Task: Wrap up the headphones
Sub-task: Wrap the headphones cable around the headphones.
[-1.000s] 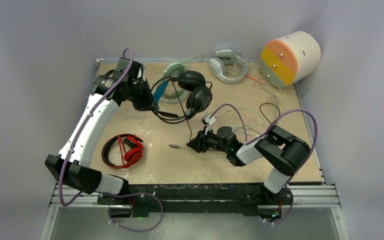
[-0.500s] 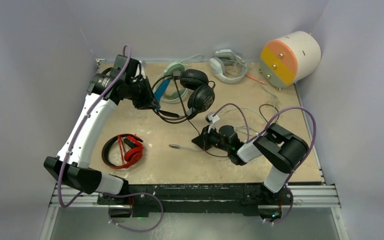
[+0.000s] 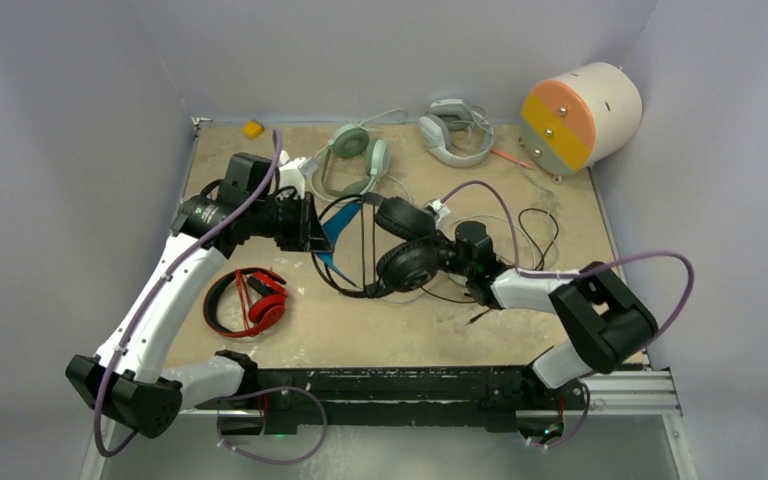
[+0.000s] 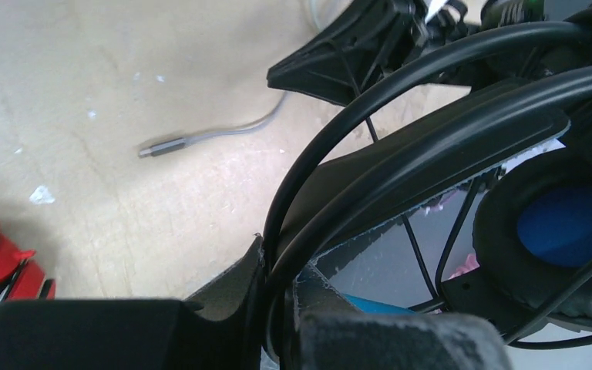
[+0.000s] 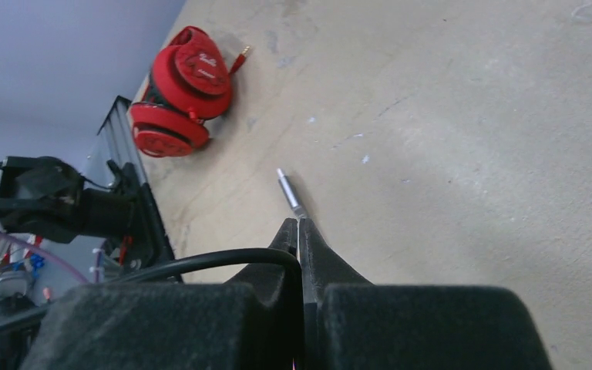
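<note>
- The left gripper (image 3: 308,222) is clamped on the black over-ear headset with blue-lined ear cups (image 3: 407,265). In the left wrist view its fingers (image 4: 223,308) close narrowly around the headband (image 4: 432,154) and the thin wire arch beside it.
- This headset is held above the middle of the sandy-beige table board (image 3: 360,330), between the two grippers. The headband end is at the left gripper, the two dark ear cups lie toward the right one, and loops of cable trail around it.
- The right gripper (image 3: 440,262) lies just beside the nearer ear cup. Seen from its own wrist, the fingertips (image 5: 299,231) are pressed together with only a hairline seam, and a thin black cable (image 5: 223,258) arcs in from the left and runs into that seam, so it looks pinched there.
- A small silver jack plug (image 5: 287,190) lies flat on the board just past those fingertips. The left wrist view also shows a plug on a pale grey lead (image 4: 162,146).
- The red-and-black headset (image 3: 250,300) rests on the board near the left arm's forearm, well apart from the black one.
- The pale mint-green and white headset (image 3: 355,150) lies near the far edge — behind the left gripper.
- Further right along that edge sits a grey-white headset (image 3: 455,130) with its cable bundled on it.
- A white cylinder with an orange-and-yellow face (image 3: 580,115) stands at the far right corner, tilted on its side.
- A small yellow block (image 3: 252,128) sits at the far left corner.
</note>
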Available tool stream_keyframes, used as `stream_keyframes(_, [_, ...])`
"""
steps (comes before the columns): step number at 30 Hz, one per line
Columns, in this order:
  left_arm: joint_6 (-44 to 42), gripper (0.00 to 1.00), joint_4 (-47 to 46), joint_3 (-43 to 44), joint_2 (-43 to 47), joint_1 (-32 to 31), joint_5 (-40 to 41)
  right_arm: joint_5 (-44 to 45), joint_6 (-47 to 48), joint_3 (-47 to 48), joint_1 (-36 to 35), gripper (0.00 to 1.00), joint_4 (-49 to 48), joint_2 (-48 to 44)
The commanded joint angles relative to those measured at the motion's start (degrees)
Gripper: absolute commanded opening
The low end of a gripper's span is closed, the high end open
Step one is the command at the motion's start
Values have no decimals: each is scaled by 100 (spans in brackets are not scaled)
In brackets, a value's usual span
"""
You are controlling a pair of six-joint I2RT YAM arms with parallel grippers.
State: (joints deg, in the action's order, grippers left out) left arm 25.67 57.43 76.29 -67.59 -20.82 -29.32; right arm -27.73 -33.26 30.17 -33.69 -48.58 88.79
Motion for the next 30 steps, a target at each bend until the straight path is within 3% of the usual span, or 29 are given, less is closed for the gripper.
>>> stream_keyframes(1, [-597, 0, -548, -235, 310, -425, -1141, -472, 0, 269, 171, 0, 1107, -566])
stream_keyframes(4, [-845, 0, -659, -481, 362, -1057, -1044, -1160, 28, 578, 388, 0, 1643, -721])
stream_keyframes(9, [-1091, 0, -607, -587, 450, -2043, 96, -1698, 295, 1044, 761, 0, 2964, -1166])
stream_keyframes(15, [-1508, 0, -195, -180, 159, -3384, 2928, -1096, 1411, 2039, 785, 0, 5422, -1622])
stream_keyframes(20, [-2450, 0, -195, -179, -270, -4191, 5102, -435, 1884, 2462, 781, 0, 6463, -1768])
stream_keyframes(26, [-3916, 0, -679, -338, -700, -4456, 6655, -306, 2100, 2921, 785, 0, 7233, -1817])
stream_keyframes(30, [-4436, 0, -865, -396, -978, -4455, 7053, -218, 2171, 3041, 784, 0, 7563, -1970])
